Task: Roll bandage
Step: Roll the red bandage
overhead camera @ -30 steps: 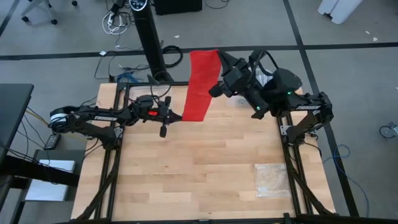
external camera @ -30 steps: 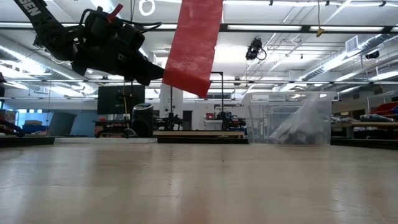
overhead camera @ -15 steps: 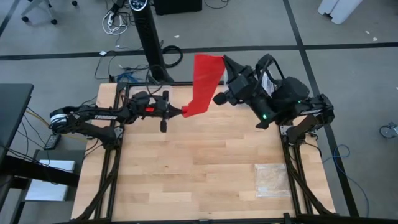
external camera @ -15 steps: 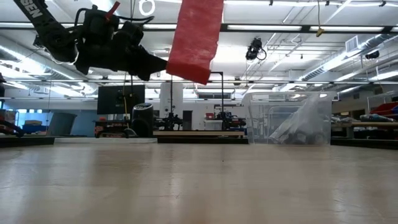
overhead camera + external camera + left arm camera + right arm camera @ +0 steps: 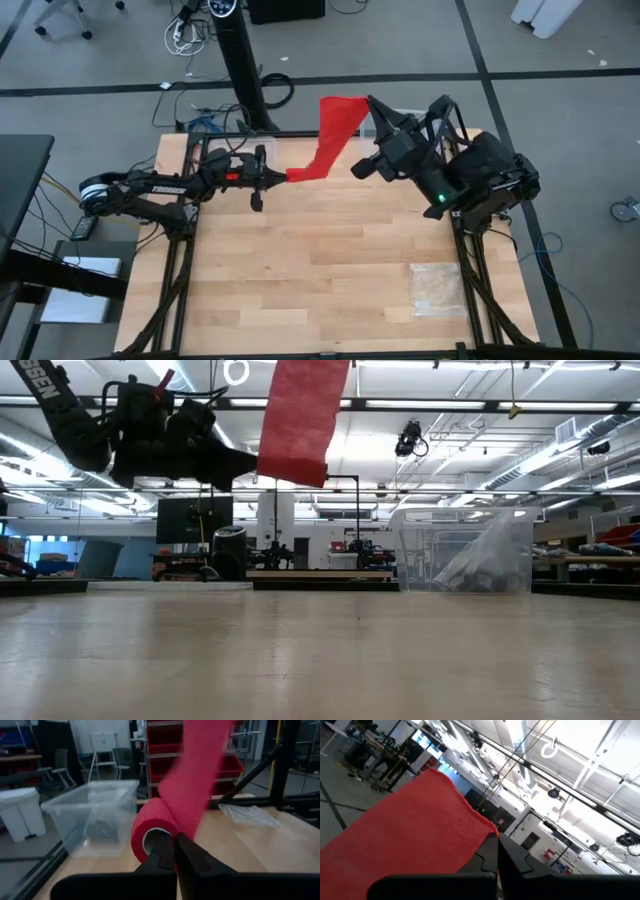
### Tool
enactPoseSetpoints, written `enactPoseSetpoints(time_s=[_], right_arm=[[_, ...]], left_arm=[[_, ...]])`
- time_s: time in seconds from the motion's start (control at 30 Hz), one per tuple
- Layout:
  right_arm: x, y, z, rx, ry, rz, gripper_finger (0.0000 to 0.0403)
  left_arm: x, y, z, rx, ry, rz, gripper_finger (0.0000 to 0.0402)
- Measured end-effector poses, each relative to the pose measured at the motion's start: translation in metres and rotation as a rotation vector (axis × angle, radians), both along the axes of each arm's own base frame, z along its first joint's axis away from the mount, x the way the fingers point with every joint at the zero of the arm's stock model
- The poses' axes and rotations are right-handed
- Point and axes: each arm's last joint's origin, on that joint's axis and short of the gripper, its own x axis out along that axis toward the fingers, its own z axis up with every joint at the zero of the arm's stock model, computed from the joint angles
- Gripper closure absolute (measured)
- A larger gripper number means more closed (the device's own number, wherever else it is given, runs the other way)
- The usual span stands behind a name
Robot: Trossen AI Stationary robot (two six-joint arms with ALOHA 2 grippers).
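The bright red bandage (image 5: pixel 325 140) hangs in the air over the table's far part, clear of the wood. Its lower end is a small roll (image 5: pixel 152 827) with a hollow middle. From there the flat strip (image 5: pixel 300 415) rises aslant to its upper end (image 5: pixel 420 830). My left gripper (image 5: pixel 272 178) is shut on the roll at the far left, pointing level. My right gripper (image 5: pixel 372 108) is shut on the strip's upper end, high above the table's far right. It is out of the low view. My left gripper pinches the roll's wall (image 5: pixel 167 832) where the strip leaves it; one fingertip (image 5: pixel 162 847) seems to sit in the hollow middle and the other outside. The fingers come level from the table's left. The roll is lifted clear, the strip running up from it. My right gripper pinches the strip's upper end at a corner (image 5: pixel 487 836) between its two shut fingers. It comes from the table's right, slanting slightly upward. The strip spreads flat away from the fingers and runs down, fairly straight, to the roll.
A clear plastic bag (image 5: pixel 437 290) lies on the wood near the right front. A clear plastic bin (image 5: pixel 460 550) stands on the table's far right part. A clear plastic lid lies on the table's far part. The black frame rail (image 5: pixel 240 135) borders the far edge.
My right gripper has moved toward the table's right edge with the strip's upper end. My left gripper has swung toward the far edge with the roll. The strip, which hung broad and nearly straight down, now slants between the two grippers and looks narrower at its lower part.
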Motion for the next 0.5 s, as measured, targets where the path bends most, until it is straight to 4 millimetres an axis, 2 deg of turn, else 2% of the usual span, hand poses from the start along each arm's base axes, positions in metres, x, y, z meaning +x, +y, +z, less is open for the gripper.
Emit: enactPoseSetpoints(time_s=[0.23,0.5], right_arm=[[0.003,-0.011,0.002,-0.040,-0.007,-0.013,0.0403],[0.009,-0.038,0.002,-0.084,0.023,-0.101,0.0403]], left_arm=[[-0.009,-0.006,-0.015,-0.034,0.035,-0.027,0.0402],[-0.005,-0.021,-0.016,-0.032,0.034,-0.177,0.0402]])
